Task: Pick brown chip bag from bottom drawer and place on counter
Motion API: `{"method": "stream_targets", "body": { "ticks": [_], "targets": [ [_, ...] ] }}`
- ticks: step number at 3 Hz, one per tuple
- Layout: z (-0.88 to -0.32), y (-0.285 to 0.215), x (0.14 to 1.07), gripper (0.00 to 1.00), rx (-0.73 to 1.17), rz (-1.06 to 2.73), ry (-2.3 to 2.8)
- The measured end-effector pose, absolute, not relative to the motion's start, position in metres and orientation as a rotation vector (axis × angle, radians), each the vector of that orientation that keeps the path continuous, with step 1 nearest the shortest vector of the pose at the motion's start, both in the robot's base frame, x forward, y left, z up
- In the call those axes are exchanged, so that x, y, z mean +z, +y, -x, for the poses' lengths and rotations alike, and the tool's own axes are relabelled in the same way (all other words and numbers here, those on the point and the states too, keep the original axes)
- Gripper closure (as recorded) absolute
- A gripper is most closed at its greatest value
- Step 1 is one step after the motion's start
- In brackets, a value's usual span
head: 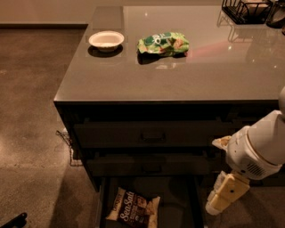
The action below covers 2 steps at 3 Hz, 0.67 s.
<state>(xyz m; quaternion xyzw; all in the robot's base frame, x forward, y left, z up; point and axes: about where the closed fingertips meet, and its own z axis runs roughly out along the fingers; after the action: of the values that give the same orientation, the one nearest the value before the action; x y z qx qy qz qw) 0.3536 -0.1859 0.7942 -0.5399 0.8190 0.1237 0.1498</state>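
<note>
The brown chip bag (133,208) lies flat on the dark floor of the open bottom drawer (178,200), towards its left side, with white "Sea Salt" script showing. My gripper (219,199) hangs at the lower right, pointing down and left, just right of the drawer's right wall and level with its opening. It is apart from the bag and holds nothing that I can see. The glossy grey-brown counter (187,80) spreads above the drawer stack.
On the counter sit a green chip bag (163,43), a white bowl (106,40) and a black wire rack (247,10) at the far right corner. Two shut handled drawers (152,136) are above the open one. Brown floor lies to the left.
</note>
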Motion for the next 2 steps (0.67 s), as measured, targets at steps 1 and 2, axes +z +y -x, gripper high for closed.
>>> {"method": "stream_targets", "body": {
  "ticks": [1, 2],
  "targets": [
    [-0.353, -0.186, 0.794, 0.00, 0.356, 1.552, 2.353],
    [-0.354, -0.185, 0.764, 0.00, 0.378, 1.542, 2.390]
  ]
}}
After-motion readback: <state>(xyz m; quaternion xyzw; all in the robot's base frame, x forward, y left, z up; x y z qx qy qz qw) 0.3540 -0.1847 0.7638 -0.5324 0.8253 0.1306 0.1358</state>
